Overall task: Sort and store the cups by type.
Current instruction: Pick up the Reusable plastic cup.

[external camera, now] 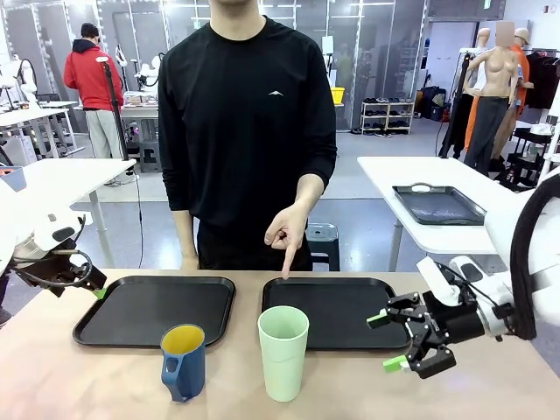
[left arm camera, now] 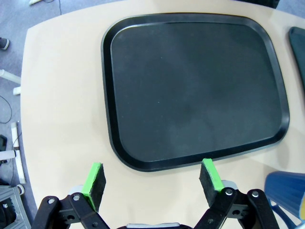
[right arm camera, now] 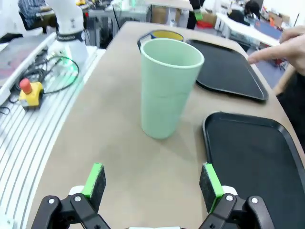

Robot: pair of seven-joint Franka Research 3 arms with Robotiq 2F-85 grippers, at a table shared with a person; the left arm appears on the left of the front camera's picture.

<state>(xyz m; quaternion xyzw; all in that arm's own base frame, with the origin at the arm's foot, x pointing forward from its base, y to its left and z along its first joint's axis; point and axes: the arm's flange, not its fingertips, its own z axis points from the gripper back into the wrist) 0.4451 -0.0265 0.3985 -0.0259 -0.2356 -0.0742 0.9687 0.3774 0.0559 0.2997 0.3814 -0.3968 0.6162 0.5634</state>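
A tall pale mint-green tumbler stands upright near the table's front edge, just in front of the right black tray; it also stands straight ahead in the right wrist view. Left of it sits a dark blue cup with a yellow inside and a handle, its rim peeking behind the tumbler and its side at the corner of the left wrist view. My right gripper hangs open to the right of the tumbler, empty. My left gripper is open above the left tray's edge.
The person stands at the far side and points a finger down at the right tray's far edge; the hand also shows in the right wrist view. A second black tray lies on the left. The left arm hovers by that tray's left corner.
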